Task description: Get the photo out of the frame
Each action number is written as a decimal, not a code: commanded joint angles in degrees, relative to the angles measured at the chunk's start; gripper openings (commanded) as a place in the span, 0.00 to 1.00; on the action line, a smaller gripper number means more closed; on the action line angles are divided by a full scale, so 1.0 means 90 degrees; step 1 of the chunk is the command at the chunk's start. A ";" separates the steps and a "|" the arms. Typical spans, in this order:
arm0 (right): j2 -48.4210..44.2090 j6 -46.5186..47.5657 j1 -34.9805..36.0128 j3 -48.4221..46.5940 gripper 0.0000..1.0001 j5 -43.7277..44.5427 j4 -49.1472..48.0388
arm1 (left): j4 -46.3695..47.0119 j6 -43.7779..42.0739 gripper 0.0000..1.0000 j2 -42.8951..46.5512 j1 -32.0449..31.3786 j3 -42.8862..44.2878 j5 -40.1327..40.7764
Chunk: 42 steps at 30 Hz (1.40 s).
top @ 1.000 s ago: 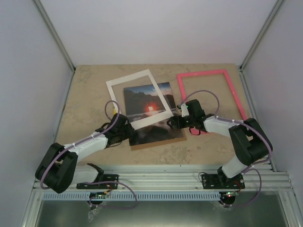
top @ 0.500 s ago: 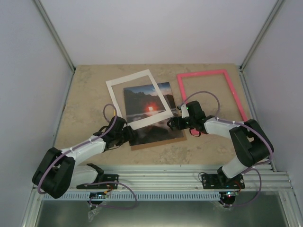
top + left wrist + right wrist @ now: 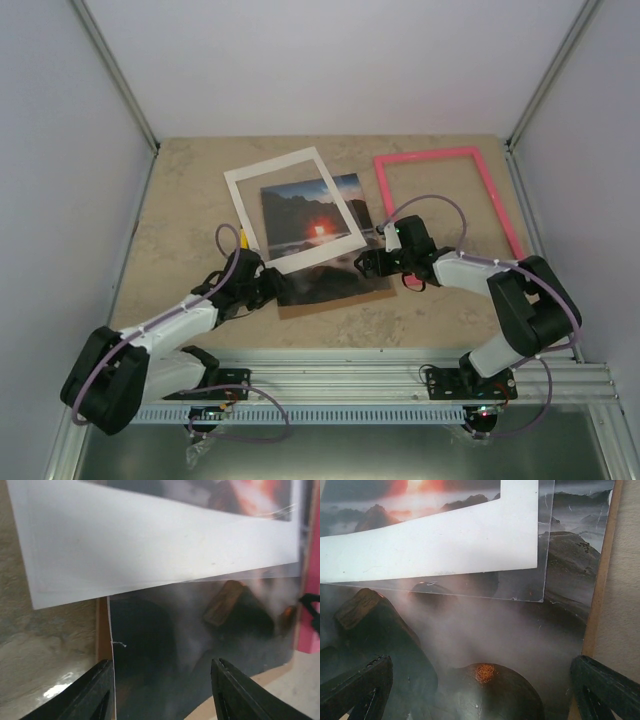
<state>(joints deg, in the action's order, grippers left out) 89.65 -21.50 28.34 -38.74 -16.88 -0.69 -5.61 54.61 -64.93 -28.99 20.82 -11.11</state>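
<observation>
The photo [image 3: 330, 278], dark rocks, mist and a red sun, lies flat on a brown backing board [image 3: 335, 304] at mid-table. The pink frame [image 3: 385, 195] lies empty to its right, apart from it. My left gripper [image 3: 270, 290] is low at the photo's near left corner. In the left wrist view its gripper [image 3: 162, 692] is open, the fingers [image 3: 95, 690] straddling the photo [image 3: 190, 630] edge without pinching it. My right gripper [image 3: 366, 262] is at the photo's right edge. The right wrist view shows that gripper [image 3: 480, 690] wide open over the photo [image 3: 485, 630].
A white mat border [image 3: 245, 205] lies skewed over the photo's upper part, with a clear sheet [image 3: 544, 555] under it. The board's brown strip shows beside the print [image 3: 102, 630] [image 3: 600, 590]. Enclosure walls stand left, right and behind the beige table [image 3: 180, 200].
The left arm has stretched lower and its elbow has dropped toward the near left, while its gripper stays at the photo's near left corner. The right arm has barely moved.
</observation>
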 commanded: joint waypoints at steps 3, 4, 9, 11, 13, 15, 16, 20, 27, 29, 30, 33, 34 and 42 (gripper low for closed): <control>-0.0144 -0.0031 0.0035 0.0132 0.98 0.0084 0.0101 | -0.0085 0.0223 0.54 0.0589 -0.0019 0.0028 -0.0165; -0.0164 -0.0032 0.0035 0.0134 0.98 0.0080 0.0102 | -0.0065 0.0239 0.54 0.0608 -0.0017 0.0020 -0.0178; -0.0263 -0.0049 0.0035 0.0162 0.98 0.0103 0.0103 | 0.0069 0.0267 0.55 0.0442 -0.0019 0.0003 -0.0287; -0.0318 -0.0069 0.0035 0.0182 0.98 0.0117 -0.0065 | 0.0245 0.0339 0.55 0.0335 -0.0015 -0.0071 -0.0403; -0.0356 -0.0085 0.0035 0.0198 0.98 0.0112 -0.0105 | 0.0468 0.0456 0.55 0.0235 -0.0013 -0.0163 -0.0518; -0.0384 -0.0100 0.0037 0.0212 0.98 0.0110 -0.0125 | 0.0599 0.0639 0.55 0.0179 -0.0019 -0.0296 -0.0604; -0.0408 -0.0130 0.0038 0.0233 0.98 0.0098 -0.0154 | 0.0813 0.0705 0.55 0.0168 -0.0019 -0.0351 -0.0638; -0.0501 -0.0225 0.0025 0.0332 0.98 0.0060 -0.0286 | 0.1074 0.0937 0.55 0.0215 -0.0016 -0.0495 -0.0626; -0.0692 -0.0299 0.0019 0.0406 0.98 0.0053 -0.0375 | 0.1463 0.1170 0.54 0.0085 -0.0016 -0.0685 -0.0662; -0.0727 -0.0297 0.0016 0.0409 0.98 0.0058 -0.0373 | 0.1788 0.1315 0.52 0.0049 -0.0018 -0.0795 -0.0785; -0.0739 -0.0300 0.0017 0.0408 0.98 0.0059 -0.0381 | 0.1921 0.1377 0.52 0.0035 -0.0019 -0.0853 -0.0844; -0.0765 -0.0312 0.0015 0.0423 0.98 0.0051 -0.0389 | 0.2166 0.1455 0.52 0.0013 -0.0020 -0.0886 -0.0936; -0.0768 -0.0310 0.0011 0.0427 0.98 0.0057 -0.0397 | 0.2238 0.1475 0.52 0.0008 -0.0021 -0.0896 -0.0963; -0.0836 -0.0438 -0.0043 0.0501 0.98 -0.0045 -0.0557 | 0.2815 0.1693 0.50 -0.0195 -0.0118 -0.0948 -0.1009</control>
<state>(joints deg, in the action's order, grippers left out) 83.15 -24.49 28.18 -34.85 -16.53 -3.49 14.59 68.07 -65.36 -29.23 12.91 -19.22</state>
